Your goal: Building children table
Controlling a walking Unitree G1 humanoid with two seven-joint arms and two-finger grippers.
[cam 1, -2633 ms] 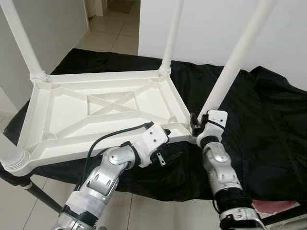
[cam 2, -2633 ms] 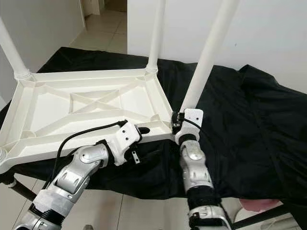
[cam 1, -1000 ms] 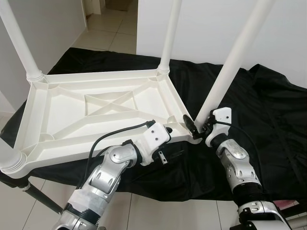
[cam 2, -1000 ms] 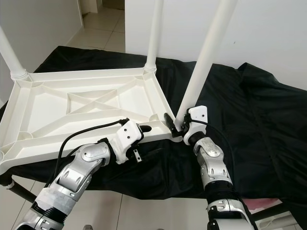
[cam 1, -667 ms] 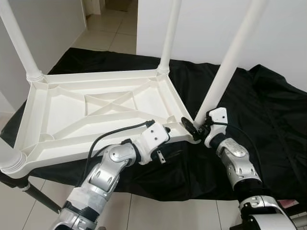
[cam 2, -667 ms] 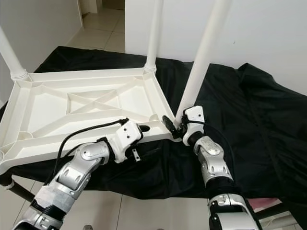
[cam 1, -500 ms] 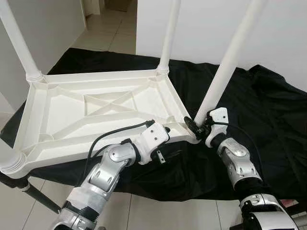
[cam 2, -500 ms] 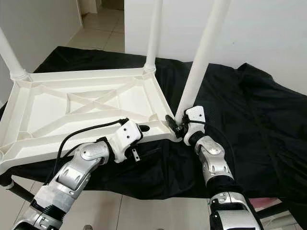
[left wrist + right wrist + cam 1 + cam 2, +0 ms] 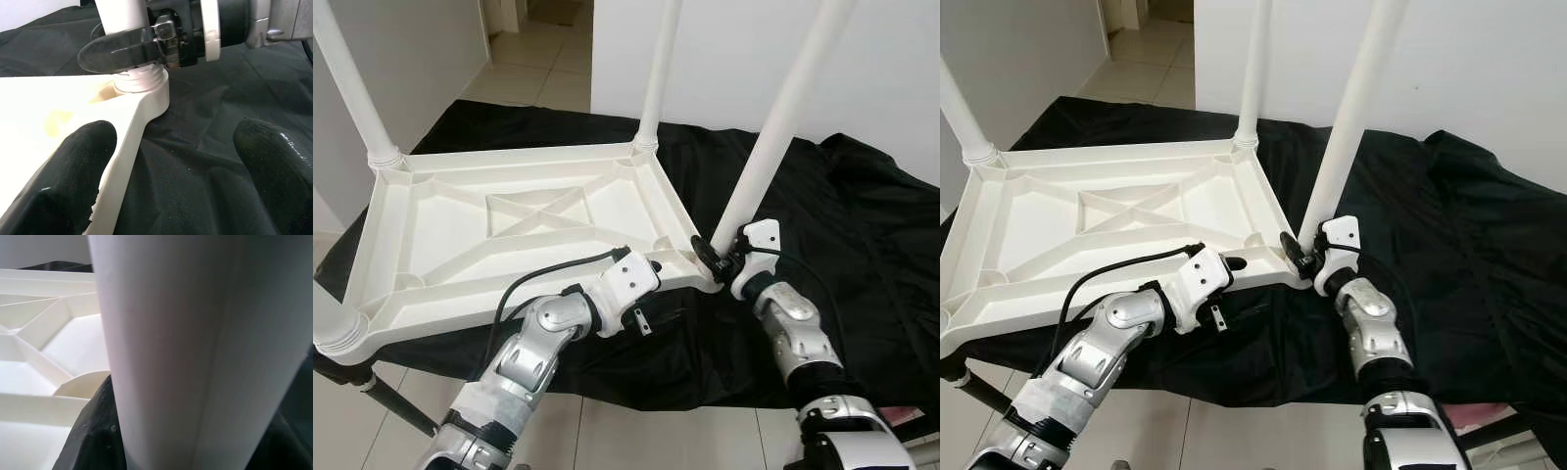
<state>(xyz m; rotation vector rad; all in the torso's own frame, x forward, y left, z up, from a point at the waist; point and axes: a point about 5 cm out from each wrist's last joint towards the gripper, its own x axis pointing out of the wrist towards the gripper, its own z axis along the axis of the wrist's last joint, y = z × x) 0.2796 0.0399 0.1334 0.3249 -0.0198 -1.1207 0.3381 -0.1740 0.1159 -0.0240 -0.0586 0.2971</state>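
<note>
Swung out toward 4 o'clock, the right tool (image 9: 713,252) clenches the leg (image 9: 773,137); left tool (image 9: 171,181) released. Cross-threading could jam its socket (image 9: 142,84).

the near right corner is crowded: the leg (image 9: 773,137) is clasped at its base by the right gripper (image 9: 717,257), and the left gripper (image 9: 651,266) is spread at the table rim (image 9: 509,311). open black cloth (image 9: 862,255) is left rightward.

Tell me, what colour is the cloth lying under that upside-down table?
Black. The cloth shows best in the left eye view, spread beneath the white table.
</note>
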